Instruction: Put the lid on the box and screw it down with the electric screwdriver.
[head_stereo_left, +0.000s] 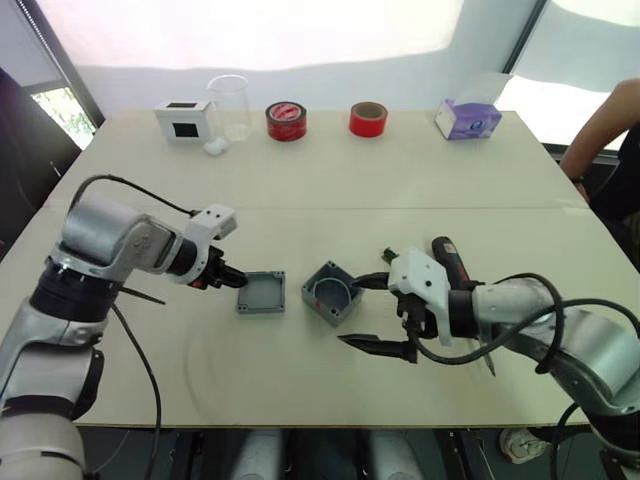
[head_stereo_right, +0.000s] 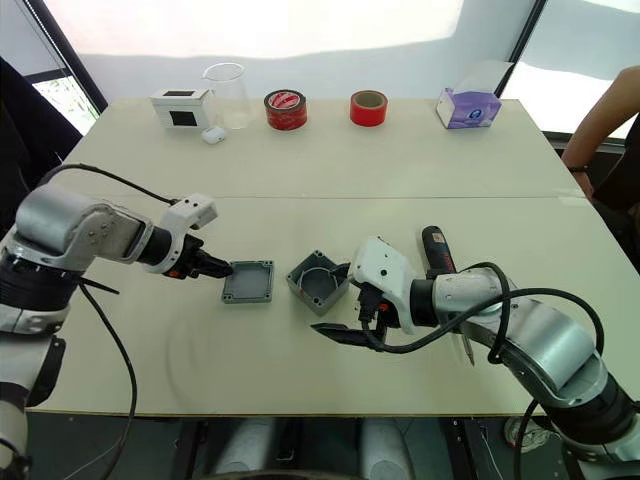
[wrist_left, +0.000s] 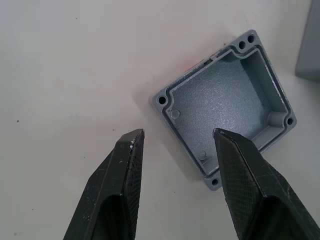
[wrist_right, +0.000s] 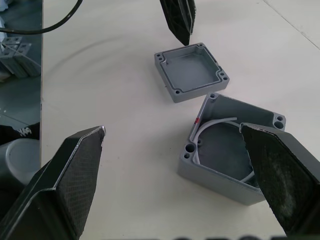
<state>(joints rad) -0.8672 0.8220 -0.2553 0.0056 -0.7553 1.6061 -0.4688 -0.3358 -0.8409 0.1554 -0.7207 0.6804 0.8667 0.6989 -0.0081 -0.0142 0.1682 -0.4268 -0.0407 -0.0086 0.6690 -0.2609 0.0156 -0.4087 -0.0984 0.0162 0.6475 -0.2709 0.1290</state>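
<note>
the lid (head_stereo_left: 261, 292) lies hollow-up just beside the box (head_stereo_left: 332, 293), both grippers' fingers open and empty, so the left gripper (wrist_left: 175, 142) must next grasp it.

Lid (wrist_left: 227, 102) looks cast metal, matt, grainy inside.

Bright daylight pours through the translucent white backdrop (head_stereo_left: 250, 30) behind the pale beige wooden table (head_stereo_left: 400, 180), blowing it out; shadows stay soft, wrist views sharp.
</note>
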